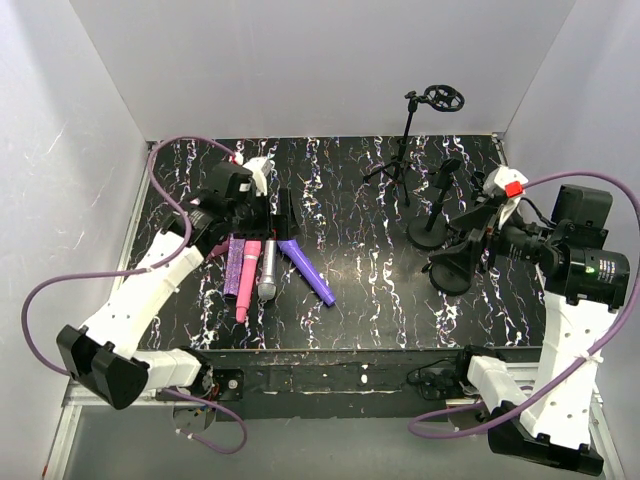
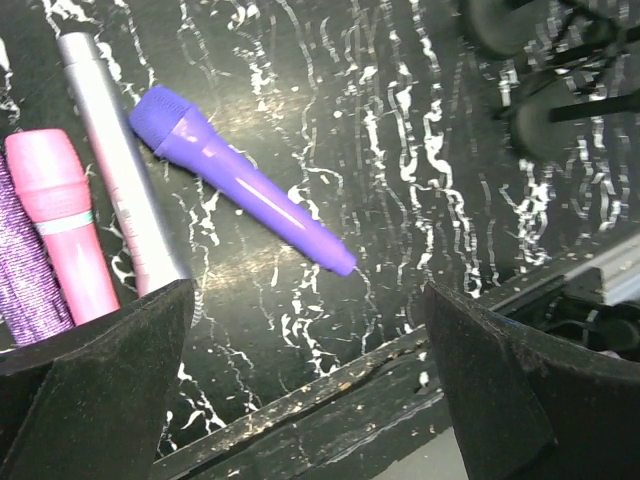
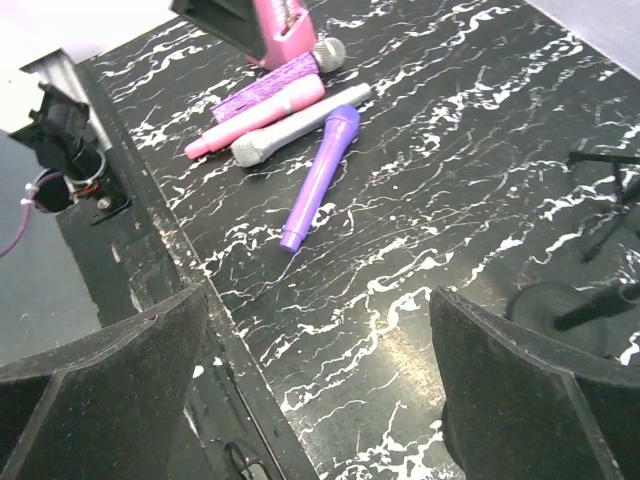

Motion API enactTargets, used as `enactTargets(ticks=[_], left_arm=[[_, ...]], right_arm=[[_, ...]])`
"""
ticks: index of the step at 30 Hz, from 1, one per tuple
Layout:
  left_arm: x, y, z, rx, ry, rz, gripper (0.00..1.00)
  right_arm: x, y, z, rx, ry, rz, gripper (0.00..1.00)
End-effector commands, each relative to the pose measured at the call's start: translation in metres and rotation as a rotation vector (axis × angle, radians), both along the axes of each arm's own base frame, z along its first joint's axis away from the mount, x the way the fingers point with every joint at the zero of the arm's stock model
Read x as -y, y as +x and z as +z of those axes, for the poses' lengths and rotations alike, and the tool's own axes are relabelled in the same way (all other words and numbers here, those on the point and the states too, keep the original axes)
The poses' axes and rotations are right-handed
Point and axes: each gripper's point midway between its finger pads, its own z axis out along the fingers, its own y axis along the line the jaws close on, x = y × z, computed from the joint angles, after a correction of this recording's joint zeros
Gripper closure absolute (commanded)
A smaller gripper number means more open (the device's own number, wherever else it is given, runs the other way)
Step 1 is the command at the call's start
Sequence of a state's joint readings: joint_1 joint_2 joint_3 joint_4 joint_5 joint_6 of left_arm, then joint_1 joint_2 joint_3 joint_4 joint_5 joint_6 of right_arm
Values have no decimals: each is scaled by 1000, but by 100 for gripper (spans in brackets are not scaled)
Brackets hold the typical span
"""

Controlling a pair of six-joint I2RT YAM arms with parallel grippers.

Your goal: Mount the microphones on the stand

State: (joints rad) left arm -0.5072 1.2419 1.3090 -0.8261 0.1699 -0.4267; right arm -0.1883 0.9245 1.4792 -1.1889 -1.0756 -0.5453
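While all four mics lie flat on the tabletop (image 1: 380, 290), none is on a stand, so the task looks to be at its first step: picking one up. The glitter mic (image 1: 237, 265), pink mic (image 1: 247, 282) and silver mic (image 1: 268, 272) lie side by side, touching. The purple mic (image 2: 240, 180) lies apart at an angle, its head near the silver one.

The left end effector (image 2: 310, 370) hangs over their head ends, jaws spread wide and holding nothing. The right end effector (image 3: 320, 380) is likewise wide open and empty, near a round-base stand (image 1: 430, 232) and well apart from the mics. A tripod stand (image 1: 400, 165) is at the back.

The purple mic seems the easiest first grab, having free space on both sides. The next move calls for lowering the left jaws across its barrel, then closing and carrying it over to a stand clip.
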Motion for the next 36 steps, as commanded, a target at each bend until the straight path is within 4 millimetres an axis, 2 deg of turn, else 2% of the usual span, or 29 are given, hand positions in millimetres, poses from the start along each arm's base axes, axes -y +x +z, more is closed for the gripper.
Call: enactTargets(ticks=[1, 5, 8, 19, 24, 30, 36], left_arm=[[-14, 5, -27, -19, 142, 49, 2], [-14, 2, -53, -59, 190, 40, 2], [-22, 1, -67, -61, 225, 66, 2], [-19, -1, -91, -89, 218, 60, 2], [-5, -2, -91, -113, 140, 58, 2], [13, -1, -101, -170, -23, 159, 2], [15, 5, -115, -239, -36, 304, 2]], right_arm=[[-10, -15, -10, 36, 15, 120, 2], [-11, -15, -19, 29, 15, 134, 2], [-12, -15, -28, 24, 13, 151, 2], [-15, -19, -64, -22, -40, 207, 2], [-19, -23, -75, -39, -43, 237, 2], [-21, -24, -82, -54, -38, 244, 2], [-22, -24, -87, -62, -36, 247, 2]])
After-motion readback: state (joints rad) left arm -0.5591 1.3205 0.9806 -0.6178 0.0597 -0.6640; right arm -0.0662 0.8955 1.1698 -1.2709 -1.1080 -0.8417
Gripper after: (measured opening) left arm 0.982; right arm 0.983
